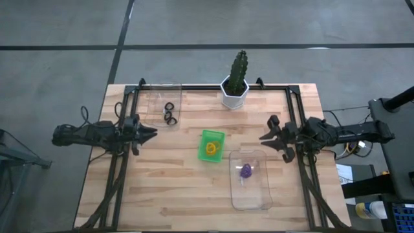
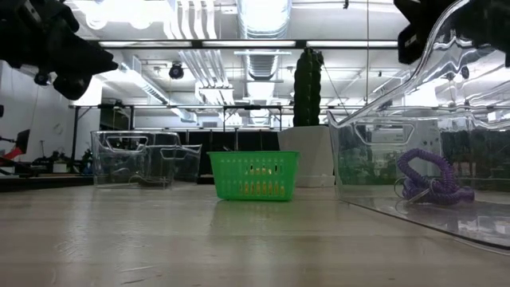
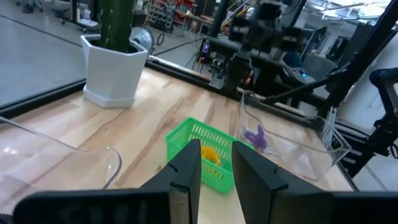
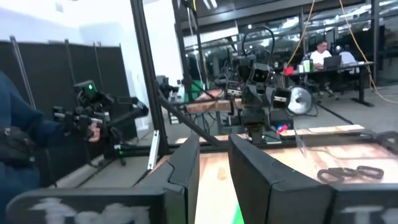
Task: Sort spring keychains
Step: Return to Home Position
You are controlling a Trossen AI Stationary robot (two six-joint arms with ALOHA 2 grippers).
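- Sorted by colour, all tiny coiled loops: black spring keychains [image 1: 170,115] in the left clear bin [image 1: 155,103] near the table's [image 1: 162,194] back-left corner.
- Yellow spring keychains [image 1: 211,148] in the green bin [image 1: 202,137] mid-table.
- Purple spring keychains [image 1: 246,171] (count unclear) in the right clear bin [image 1: 255,194], right of centre toward the front edge.
- Low view only: purple coil plain through the bin wall, yellow faint behind the green mesh.
- High view only: all three groups at once, plus cactus pot [image 1: 233,94] at the back edge.
- Left gripper [image 1: 152,134] above the table near the left edge, arm level, pointing inward; narrow gap between fingers, nothing held.
- Right gripper [image 1: 264,137] mirrored near the right edge; fingers slightly parted, empty.
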